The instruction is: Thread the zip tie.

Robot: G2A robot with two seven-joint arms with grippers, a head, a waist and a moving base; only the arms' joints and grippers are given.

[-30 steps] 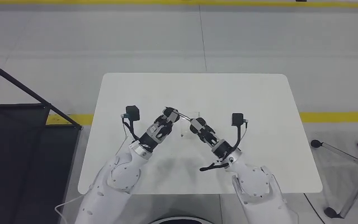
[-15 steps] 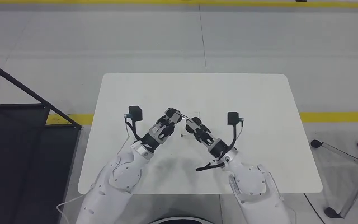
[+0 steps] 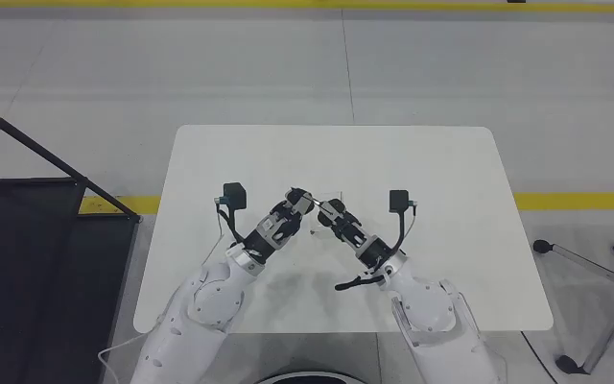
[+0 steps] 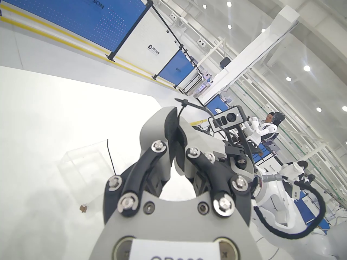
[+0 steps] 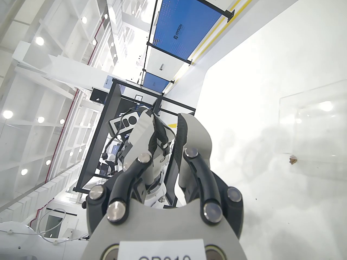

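**A:** Left gripper (image 4: 176,114) is up over the middle of the white table (image 3: 432,173), pads pinched tight on the thin black plastic zip tie (image 4: 187,104)!

**B:** The tie sticks out past the fingertips, and its strap runs off towards the right gripper (image 5: 166,116).

**A:** That one's close alongside, pads a narrow gap apart. Can't tell if the strap reaches between them.

**B:** Down on the table there's a clear plastic box (image 4: 81,161), with a thin black strip (image 4: 109,154) upright at it.
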